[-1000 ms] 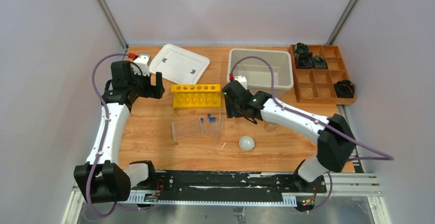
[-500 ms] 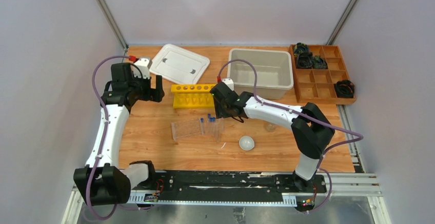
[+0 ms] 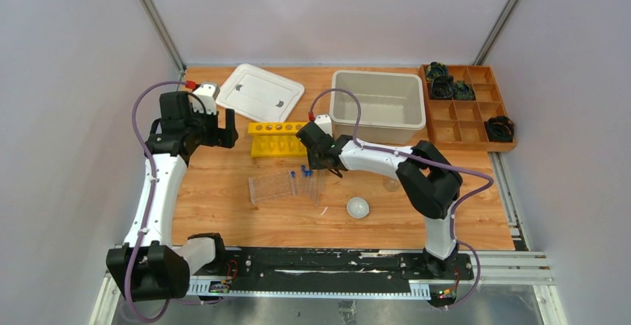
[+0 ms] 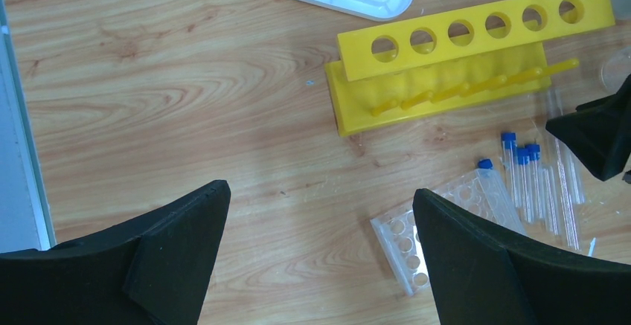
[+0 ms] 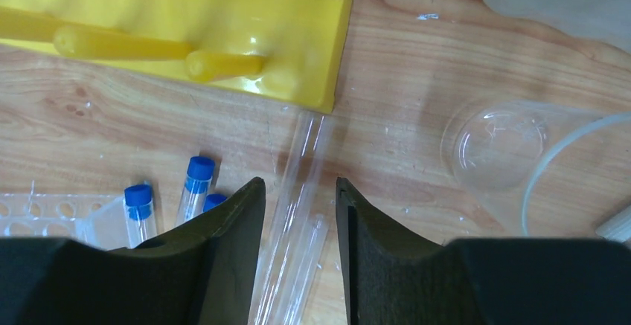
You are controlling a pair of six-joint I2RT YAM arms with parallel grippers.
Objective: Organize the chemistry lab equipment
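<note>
Overhead view: wooden worktop (image 3: 223, 213) w/ two white-and-black robot arms mounted at its near edge.

L gripper (image 3: 229, 126) hovers over the worktop's left side, near the far edge. Its jaws are spread wide & hold nothing; in the L wrist view (image 4: 320, 198) wood and the left end of the clear tube rack show btwn the two black fingers.

R arm reaches in to the worktop's ctr. R gripper (image 3: 321, 165) points down just in front of the right end of the yellow tube rack (image 3: 283, 139). In the R wrist view (image 5: 299, 184) the jaws stand part-way apart w/ a narrow gap, straddling long clear glass tubes (image 5: 298, 191) that lie flat on the wood. Can't tell if the pads touch the glass.

Yellow rack stands mid-worktop toward the far edge, its six holes empty. Nearer, at ctr, a clear tube rack (image 3: 271, 187) lies flat. Small blue-capped tubes (image 3: 301, 172) lie beside its right end, just left of the R gripper. A clear glass vessel (image 5: 495, 146) sits just right of that gripper. Another small clear vessel (image 3: 391, 184) stands right of ctr, apart from it. A small white round dish (image 3: 358, 207) sits toward the near edge, ctr-right.

Along the far edge: flat white lid (image 3: 260, 93) left of ctr, beige bin (image 3: 378, 77) right of ctr. A brown wooden compartment tray (image 3: 510, 128) w/ black parts is in the far right corner.
</note>
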